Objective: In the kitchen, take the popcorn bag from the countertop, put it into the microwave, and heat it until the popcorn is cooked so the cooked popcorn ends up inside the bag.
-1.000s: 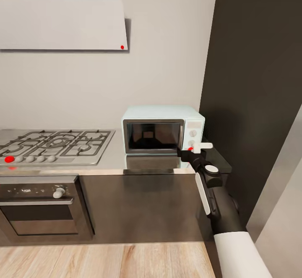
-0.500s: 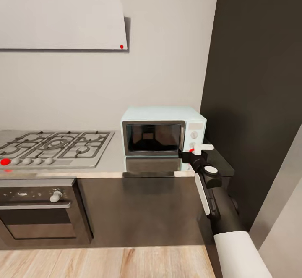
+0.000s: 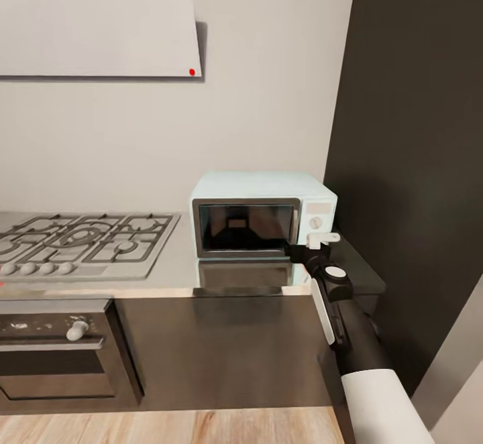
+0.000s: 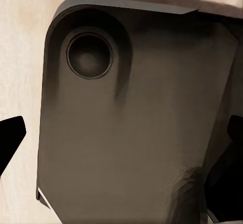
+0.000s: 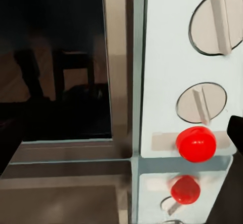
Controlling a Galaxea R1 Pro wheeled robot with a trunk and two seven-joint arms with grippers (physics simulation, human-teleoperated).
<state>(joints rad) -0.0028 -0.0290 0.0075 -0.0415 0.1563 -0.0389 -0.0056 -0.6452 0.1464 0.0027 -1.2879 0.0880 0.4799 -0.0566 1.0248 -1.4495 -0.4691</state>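
Microwave (image 3: 263, 216), a pale mint-blue box with a dark glass door and steel trim, sits shut on the glossy grey counter (image 3: 181, 266) at its right end, against the wall and beside a tall dark panel (image 3: 416, 162). The door glass mostly reflects the room, so whether the popcorn bag is inside cannot be told; no sack lies on the bare part of the counter. In the right wrist view the control strip stands close: two round pale knobs with raised bars, the upper knob (image 5: 218, 22) and the lower knob (image 5: 202, 102), and under them a glossy red button (image 5: 196, 144), mirrored in the steel-like top below. The right hand (image 3: 315, 243) hovers just in front of that lower right corner of the panel, a white finger (image 3: 322, 237) pointing at the button; whether its fingers are spread or pressed together cannot be told. Whether the left hand is spread or pressed together is just as unclear, its wrist view facing a dark rounded housing (image 4: 131, 117) over pale wood floor. The step in hand looks like starting the heat: the press should go straight and square onto the red dome, slowly, without brushing the knob just above or shoving the light box back along the slick counter. To the left lie a steel gas hob (image 3: 80, 243) with grates and a built-in oven (image 3: 57, 350).
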